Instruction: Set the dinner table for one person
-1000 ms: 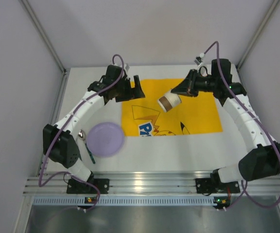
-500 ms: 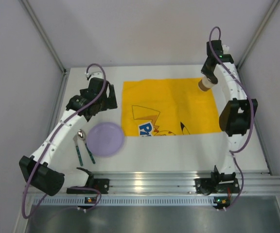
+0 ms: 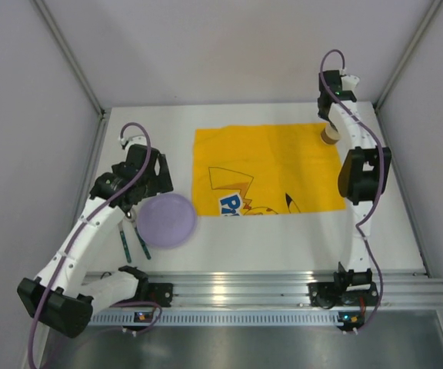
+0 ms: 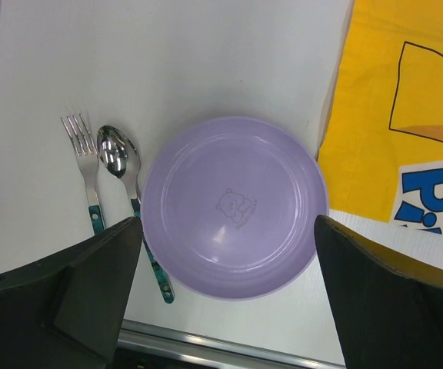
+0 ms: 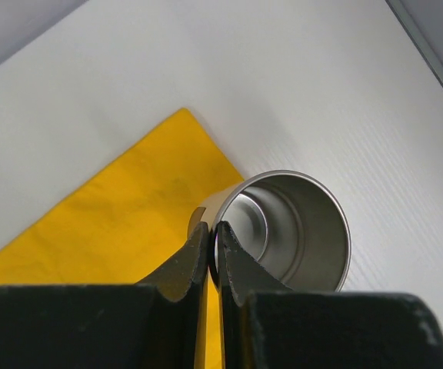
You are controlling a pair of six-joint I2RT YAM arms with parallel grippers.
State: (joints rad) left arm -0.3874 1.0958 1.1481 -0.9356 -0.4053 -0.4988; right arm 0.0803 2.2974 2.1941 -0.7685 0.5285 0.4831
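Top external view, nearest first: a ribbed rail (image 3: pixel 244 292) runs along the near edge of the dinner table (image 3: pixel 283 238), a flat white slab under everything that looks stiff and slick, so I'd guess you don't grab it at all, stuff just slides on it. Touching the left edge of the yellow cloth (image 3: pixel 268 165) sits a purple plate (image 4: pixel 235 206) with a fork (image 4: pixel 87 165) and spoon (image 4: pixel 121 157) just left of it, left gripper (image 4: pixel 227 231) hanging over it spread wide and empty. At the cloth's far right corner the right gripper (image 5: pixel 215 238) is pinched on the wall of a cup (image 5: pixel 306 223), with pale walls (image 3: pixel 244 54) boxing it all in.
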